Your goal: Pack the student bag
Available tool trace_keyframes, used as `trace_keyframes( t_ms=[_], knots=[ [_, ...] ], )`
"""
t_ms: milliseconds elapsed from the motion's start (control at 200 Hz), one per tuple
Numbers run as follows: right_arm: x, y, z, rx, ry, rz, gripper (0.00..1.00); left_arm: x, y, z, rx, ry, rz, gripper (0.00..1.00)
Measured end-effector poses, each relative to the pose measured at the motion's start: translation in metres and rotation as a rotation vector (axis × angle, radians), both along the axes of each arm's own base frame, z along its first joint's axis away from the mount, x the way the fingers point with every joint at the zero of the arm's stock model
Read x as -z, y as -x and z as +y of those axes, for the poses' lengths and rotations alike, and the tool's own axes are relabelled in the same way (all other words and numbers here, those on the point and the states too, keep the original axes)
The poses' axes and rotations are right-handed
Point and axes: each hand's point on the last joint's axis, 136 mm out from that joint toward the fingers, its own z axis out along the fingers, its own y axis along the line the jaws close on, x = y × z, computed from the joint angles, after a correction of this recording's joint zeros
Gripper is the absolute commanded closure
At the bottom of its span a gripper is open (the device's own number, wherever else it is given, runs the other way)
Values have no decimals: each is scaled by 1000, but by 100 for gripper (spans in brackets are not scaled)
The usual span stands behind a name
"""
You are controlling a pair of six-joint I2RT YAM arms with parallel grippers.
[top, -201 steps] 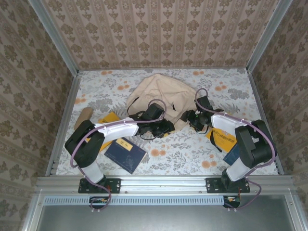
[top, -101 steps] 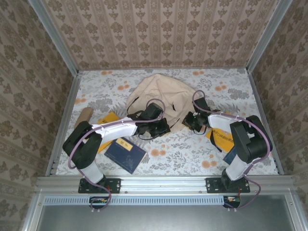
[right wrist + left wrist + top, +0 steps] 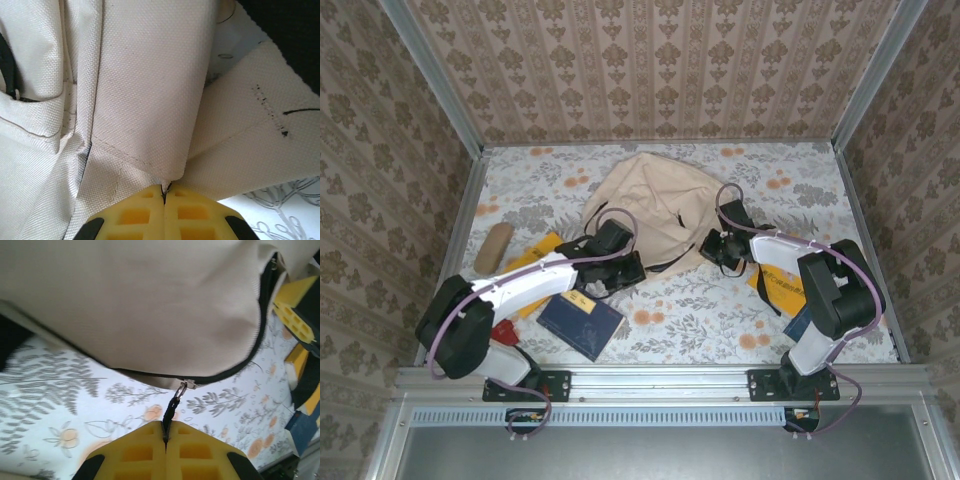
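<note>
Student bag (image 3: 655, 195) mid-table; notebook (image 3: 582, 322) front-left, book (image 3: 788, 287) front-right.

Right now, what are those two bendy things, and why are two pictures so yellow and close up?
They are two robot arms bolted at the near edge of a flowery table. One picture looks down from above. The other two come from a small camera on each wrist, so the yellow blocks are the arms' own fingers. The left gripper is pinched shut on the black zip pull of the beige student bag. The right gripper pinches the bag's cloth. Near the bag lie a tan pencil case, a dark blue book and a yellow book.
</note>
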Motion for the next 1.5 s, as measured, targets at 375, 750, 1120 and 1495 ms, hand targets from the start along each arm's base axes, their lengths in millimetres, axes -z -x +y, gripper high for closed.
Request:
trace_keyframes(
  t_ms=[375,750,1120,1495],
  knots=[
    [-13,-10,-15,-27,85,-39,52,-6,-13,21,68,-28,-73,100],
    [-85,47,18,-7,-164,-125,34,-34,-5,-26,298,46,-189,100],
    [-67,75,45,142,-291,12,21,-30,18,-81,465,116,-173,100],
    [-50,59,51,284,-393,24,42,-29,17,-84,477,122,-183,100]
  ],
)
